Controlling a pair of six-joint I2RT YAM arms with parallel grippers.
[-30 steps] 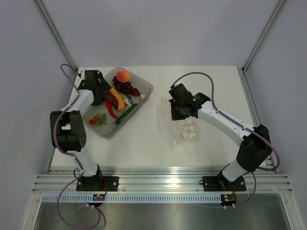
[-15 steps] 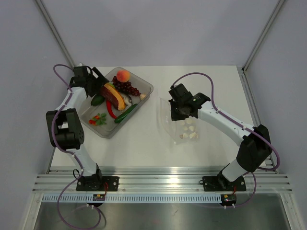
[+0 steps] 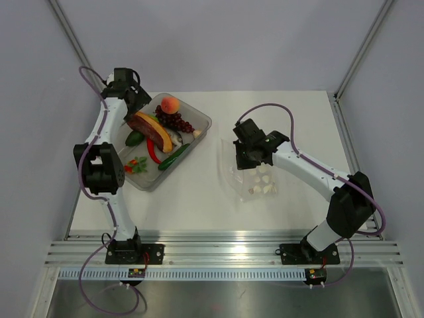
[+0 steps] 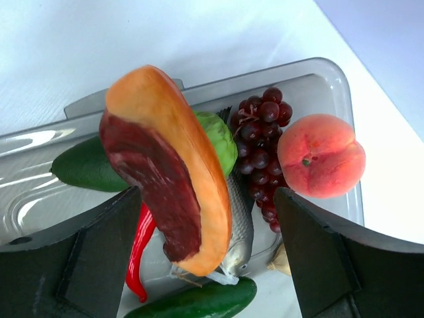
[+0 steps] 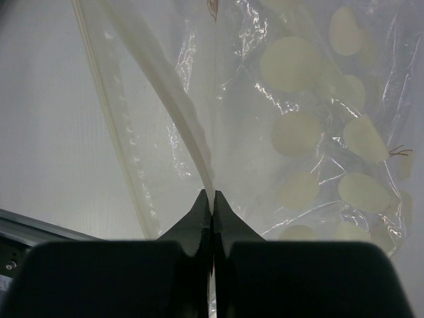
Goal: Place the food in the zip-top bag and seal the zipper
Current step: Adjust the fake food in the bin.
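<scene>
At the table's 10 o'clock the left gripper [image 4: 209, 199] hangs over the tray [image 3: 204, 121], fingers spread wide either side of the wedge [image 4: 165, 165], whose long axis runs along them. A gap shows on one side, so I judge it unclamped. The bag [image 3: 232, 173] lies toward 4 o'clock from it, mouth edge pinched in the tightly closed right gripper [image 5: 212, 202].

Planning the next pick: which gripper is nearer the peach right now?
Left. The left gripper hangs at the tray's far-left end, jaws open toward the peach; the right gripper is across the table, jaws shut on the zip-top bag.
</scene>
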